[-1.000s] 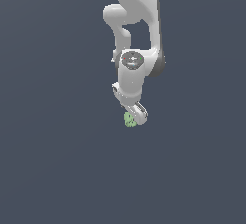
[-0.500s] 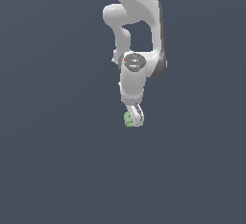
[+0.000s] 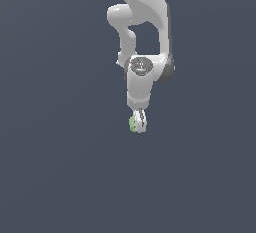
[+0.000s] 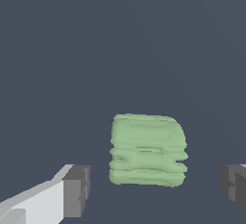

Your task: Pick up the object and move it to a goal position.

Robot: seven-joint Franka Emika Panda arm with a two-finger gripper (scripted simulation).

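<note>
Gripper (image 4: 153, 189) spread wide, pads clear of object (image 4: 147, 150) on both sides. Object sat between pads; best to centre, then close evenly.

Backdrop (image 3: 55, 177): uniform dark slate-blue surface filling both views; no visible seams, walls or furniture; even, flat lighting throughout.

Object (image 4: 147, 150) between end effector (image 4: 156, 187) fingers
</note>
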